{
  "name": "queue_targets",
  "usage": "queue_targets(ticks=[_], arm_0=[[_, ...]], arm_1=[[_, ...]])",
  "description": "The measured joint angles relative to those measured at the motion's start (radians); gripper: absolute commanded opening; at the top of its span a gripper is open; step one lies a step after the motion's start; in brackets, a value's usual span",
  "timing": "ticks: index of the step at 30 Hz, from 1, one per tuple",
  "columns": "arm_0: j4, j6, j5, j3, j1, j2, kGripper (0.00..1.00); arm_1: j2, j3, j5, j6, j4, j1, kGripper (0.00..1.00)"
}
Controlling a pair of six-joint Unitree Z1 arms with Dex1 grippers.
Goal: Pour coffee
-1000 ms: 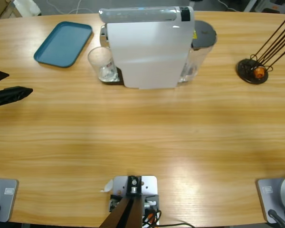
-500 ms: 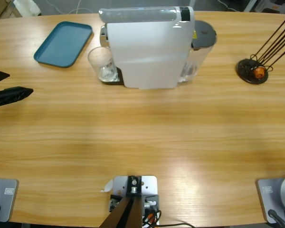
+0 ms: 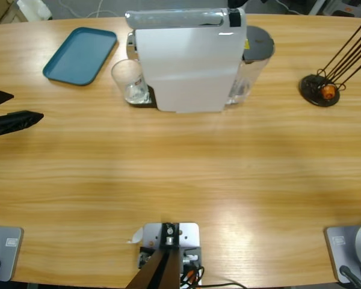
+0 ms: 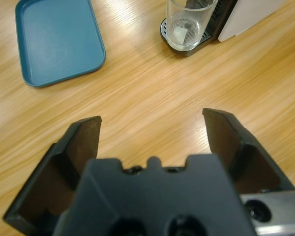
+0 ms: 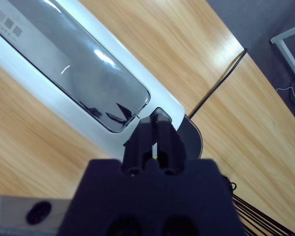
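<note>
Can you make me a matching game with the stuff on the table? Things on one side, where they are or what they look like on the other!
Things:
1. blue tray
2. glass
3. left gripper
4. right gripper

Descriptions:
A. jaws pressed together, above the white coffee machine
B. standing on the machine's drip stand
C. lying flat with nothing on it
D. jaws wide apart, holding nothing

Pairs: 1-C, 2-B, 3-D, 4-A

A long light-wood table [image 3: 186, 168] carries a flat teal plastic tray [image 3: 80, 55] ahead of the left gripper [image 4: 152, 120], a tall white coffee machine [image 3: 186, 60] ahead to its right, and a black stick holder [image 3: 319, 90] far off.
</note>
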Motion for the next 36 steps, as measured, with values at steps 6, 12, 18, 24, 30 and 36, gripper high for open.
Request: queue_targets(ticks=[6, 12, 18, 24, 30, 36], arm_0=[[0.0, 0.0, -0.002, 0.0, 0.0, 0.002, 0.895], [0.0, 0.0, -0.002, 0.0, 0.0, 0.002, 0.895], [0.0, 0.0, -0.003, 0.0, 0.0, 0.002, 0.895], [0.0, 0.0, -0.004, 0.0, 0.0, 0.002, 0.895], [0.0, 0.0, -0.004, 0.0, 0.0, 0.002, 0.895], [0.0, 0.0, -0.004, 0.0, 0.0, 0.002, 0.895]], arm_1=[[0.0, 0.0, -0.014, -0.004, 0.0, -0.016, 0.0], [0.0, 0.003, -0.023, -0.005, 0.0, -0.02, 0.0], [0.001, 0.01, -0.023, -0.005, 0.0, -0.02, 0.0], [0.007, 0.013, -0.023, -0.005, 0.0, -0.02, 0.0], [0.011, 0.016, -0.022, -0.005, 0.0, -0.02, 0.0], [0.01, 0.027, -0.021, -0.005, 0.0, -0.017, 0.0]])
